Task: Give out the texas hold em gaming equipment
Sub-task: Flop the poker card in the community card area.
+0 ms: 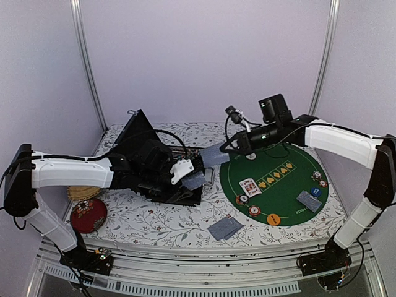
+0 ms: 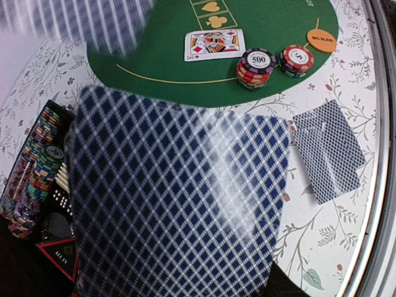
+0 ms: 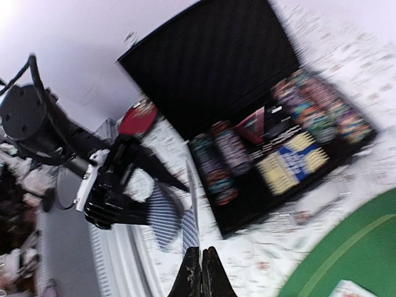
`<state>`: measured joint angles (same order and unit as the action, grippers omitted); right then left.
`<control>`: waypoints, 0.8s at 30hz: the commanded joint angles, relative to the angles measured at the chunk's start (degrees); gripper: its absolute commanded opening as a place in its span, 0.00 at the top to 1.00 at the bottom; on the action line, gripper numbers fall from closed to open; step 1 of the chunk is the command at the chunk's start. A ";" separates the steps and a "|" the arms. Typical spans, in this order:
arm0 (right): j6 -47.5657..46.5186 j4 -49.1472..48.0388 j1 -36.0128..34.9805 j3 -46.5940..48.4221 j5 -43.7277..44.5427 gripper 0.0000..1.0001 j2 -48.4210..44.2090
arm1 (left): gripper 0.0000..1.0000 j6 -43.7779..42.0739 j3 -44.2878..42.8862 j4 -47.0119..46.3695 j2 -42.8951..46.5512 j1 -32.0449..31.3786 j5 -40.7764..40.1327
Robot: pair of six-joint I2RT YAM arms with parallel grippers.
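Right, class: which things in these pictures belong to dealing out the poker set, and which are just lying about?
Job: held cards, chips, orange button, face-up cards, face-down cards, case, mat.
Lying about: red round pad, woven coaster.

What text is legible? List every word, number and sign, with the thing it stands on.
"500": top chip of the stack beside the face-up card.
"BIG BLIND": orange disc.
Diamond pips: face-up card; corner letters too small.
Gold heart and club signs: green mat.
Other stack's top chip: "5".
Red triangle label in the case: too blurred.
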<state>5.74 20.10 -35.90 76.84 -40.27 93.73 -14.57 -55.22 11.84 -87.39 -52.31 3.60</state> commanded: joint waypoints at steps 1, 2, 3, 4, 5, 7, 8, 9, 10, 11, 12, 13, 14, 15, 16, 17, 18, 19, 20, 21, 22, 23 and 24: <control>-11.33 2.79 7.38 0.11 10.17 0.98 -9.30 | 0.49 -0.38 -0.77 -0.72 0.52 0.50 0.42; -13.33 1.93 8.57 -1.48 14.67 0.98 -10.68 | 0.49 -0.35 -0.50 -0.77 0.66 0.49 0.40; -17.28 0.73 8.94 -3.40 20.83 0.98 -11.70 | 0.48 -0.33 -0.28 -0.97 0.73 0.51 0.36; -20.42 -0.69 9.05 -5.85 26.13 0.98 -12.41 | 0.49 -0.29 -0.10 -1.14 0.81 0.49 0.42; -25.51 -2.42 9.01 -8.55 30.13 0.98 -12.65 | 0.49 -0.22 -0.11 -1.16 0.80 0.54 0.42; -35.69 -7.74 9.07 -14.01 37.85 0.98 -12.37 | 0.49 -0.14 0.02 -1.18 0.82 0.53 0.54; -39.65 -11.31 9.00 -16.16 40.90 0.98 -11.99 | 0.49 -0.07 -0.02 -1.15 0.73 0.51 0.51; -42.96 -14.18 9.01 -18.02 42.90 0.98 -11.28 | 0.49 -0.04 0.02 -1.13 0.71 0.50 0.41; -48.89 -16.36 9.05 -19.20 43.48 0.98 -10.28 | 0.49 0.02 0.07 -1.08 0.73 0.52 0.45; -51.81 -18.42 9.09 -20.33 43.94 0.98 -9.23 | 0.49 0.03 0.11 -1.04 0.67 0.54 0.53; -55.06 -20.67 9.09 -21.06 44.14 0.98 -8.04 | 0.49 0.27 0.19 -1.09 0.73 0.48 0.52; -58.72 -21.99 9.09 -21.52 43.69 0.98 -6.79 | 0.49 0.46 0.23 -1.11 0.73 0.49 0.42; -60.84 -23.15 9.09 -22.30 43.16 0.98 -5.50 | 0.49 0.65 0.33 -1.16 0.73 0.51 0.42; -63.85 -23.85 9.09 -23.20 42.87 0.98 -4.25 | 0.49 0.83 0.40 -1.17 0.81 0.54 0.43; -66.34 -24.48 8.99 -24.03 43.17 0.98 -3.11 | 0.49 1.03 0.48 -1.05 0.89 0.54 0.38; -69.38 -24.93 9.00 -24.89 43.95 0.98 -2.00 | 0.49 1.10 0.64 -1.08 1.03 0.48 0.36; -70.81 -24.57 8.96 -25.59 44.72 0.98 -0.92 | 0.49 1.19 0.86 -1.03 1.22 0.52 0.28; -71.71 -24.10 8.98 -26.32 45.21 0.98 -0.38 | 0.49 1.29 1.04 -1.11 1.40 0.52 0.21; -73.58 -23.28 9.00 -27.37 45.20 0.98 -0.05 | 0.49 1.28 1.32 -1.29 1.63 0.53 0.21; -74.84 -22.26 8.94 -28.39 44.73 0.98 0.10 | 0.48 1.17 1.54 -1.40 1.67 0.50 0.19; -76.58 -21.10 8.80 -29.53 44.10 0.98 0.13 | 0.48 1.15 1.60 -1.50 1.65 0.51 0.25; -77.95 -20.06 8.78 -30.26 42.96 0.98 0.13 | 0.48 1.01 1.52 -1.52 1.51 0.51 0.25; -78.33 -18.66 8.82 -30.82 41.49 0.98 0.06 | 0.49 0.89 1.38 -1.48 1.33 0.50 0.21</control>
<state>-63.86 -0.89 -26.70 48.77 2.76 93.19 -13.82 -54.39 11.53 -87.13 -52.31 3.60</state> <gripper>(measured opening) 0.021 0.517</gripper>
